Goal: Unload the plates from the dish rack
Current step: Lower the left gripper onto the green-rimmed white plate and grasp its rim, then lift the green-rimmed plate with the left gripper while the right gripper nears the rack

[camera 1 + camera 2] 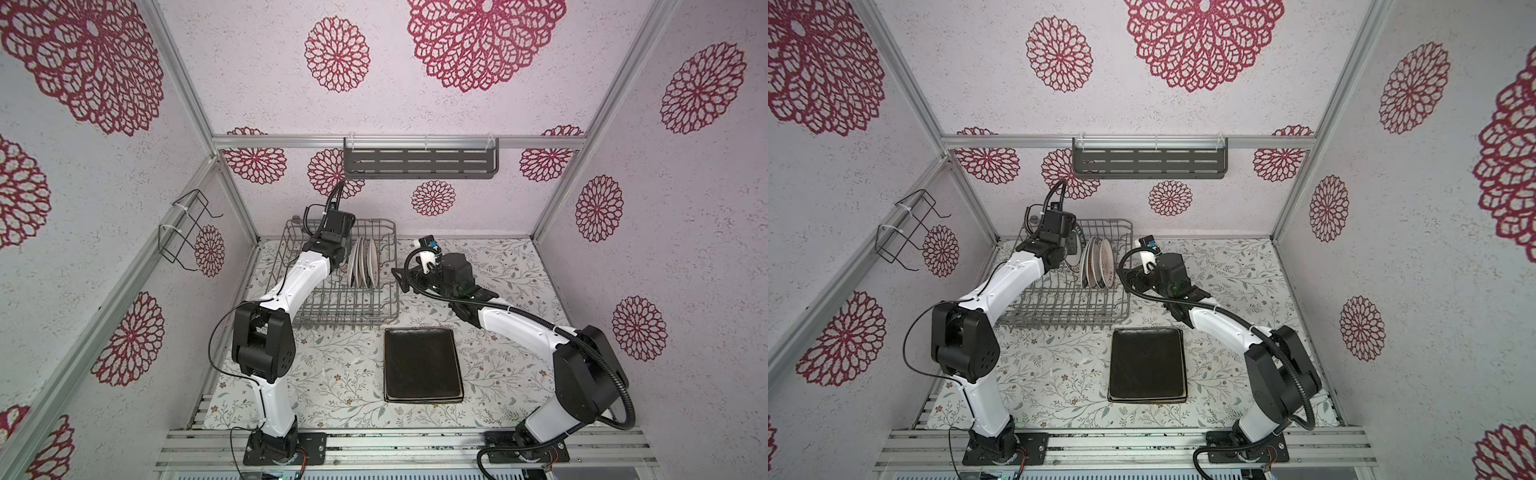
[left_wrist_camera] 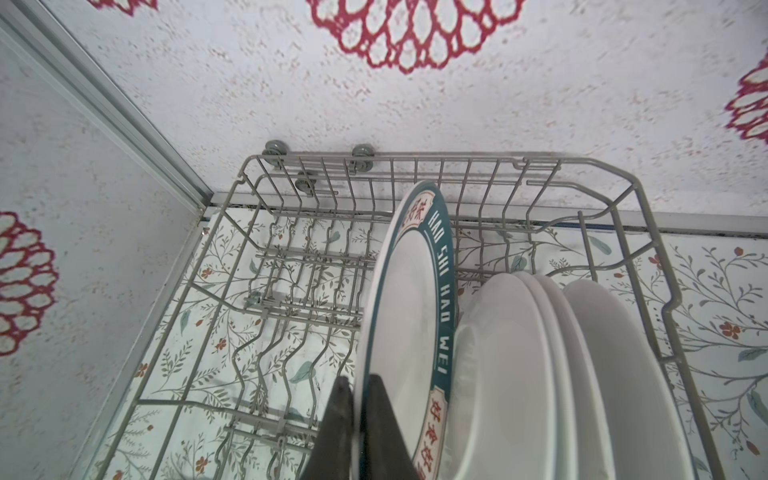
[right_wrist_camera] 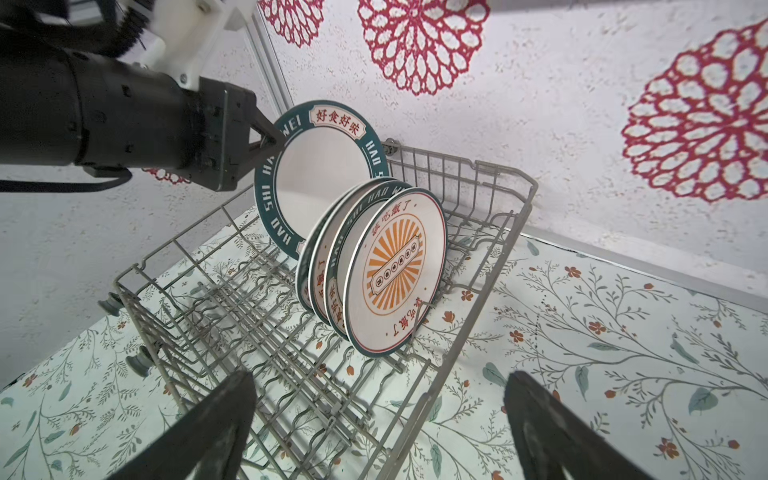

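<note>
Up front on tabletop (image 1: 332, 386): dark stack (image 1: 422, 365). Right gripper (image 3: 380, 390) jaws apart, empty, beside rack (image 3: 519, 216). Left gripper (image 3: 270, 141) clamped on plate (image 3: 324, 166) rim, raised above neighbours (image 3: 395, 274). I'd pull straight up before swinging out.

Black left gripper (image 3: 272, 143) reaches over the grey wire dish rack (image 1: 347, 318), clamped on a round teal-rimmed white plate (image 3: 324, 166); black right gripper (image 3: 382, 378) hovers beside that rack, spread wide, seemingly empty.

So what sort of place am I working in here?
Probably a staged kitchen test booth: wallpapered panels in an aluminium frame, a dish rack holding plates, a slotted shelf.
</note>
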Controlling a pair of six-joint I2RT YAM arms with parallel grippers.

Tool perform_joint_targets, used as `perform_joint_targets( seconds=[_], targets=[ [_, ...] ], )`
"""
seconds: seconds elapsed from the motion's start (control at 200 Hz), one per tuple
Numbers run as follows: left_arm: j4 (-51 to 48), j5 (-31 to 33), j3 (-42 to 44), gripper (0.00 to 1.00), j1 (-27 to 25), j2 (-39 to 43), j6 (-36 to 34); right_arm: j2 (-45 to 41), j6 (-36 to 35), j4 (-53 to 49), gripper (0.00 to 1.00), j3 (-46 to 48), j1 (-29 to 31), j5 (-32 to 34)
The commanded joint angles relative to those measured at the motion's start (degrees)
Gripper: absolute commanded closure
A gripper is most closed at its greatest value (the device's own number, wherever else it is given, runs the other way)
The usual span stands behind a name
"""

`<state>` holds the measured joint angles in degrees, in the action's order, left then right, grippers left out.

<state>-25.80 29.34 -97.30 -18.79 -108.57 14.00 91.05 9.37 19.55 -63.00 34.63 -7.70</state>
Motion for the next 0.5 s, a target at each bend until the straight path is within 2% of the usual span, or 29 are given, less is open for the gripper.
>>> perform_joint_targets(
  seconds=[0.0,0.22,0.495],
  targets=[
    [1.0,2.2,-2.6,1.0,-2.1,3.7,-2.5,-3.5,1.5,3.3,0.03,0.6,-0.6,-0.6],
    [0.0,7.4,-3.4,1.0,-4.0,4.4,-5.0,-4.1,2.0,4.1,0.03,1.8,-0.9,-1.7],
    [-1.1,9.9,-4.1,1.0,-5.2,4.7,-5.6,-5.6,1.8,3.6,0.03,3.2,-1.5,-1.9]
  ],
)
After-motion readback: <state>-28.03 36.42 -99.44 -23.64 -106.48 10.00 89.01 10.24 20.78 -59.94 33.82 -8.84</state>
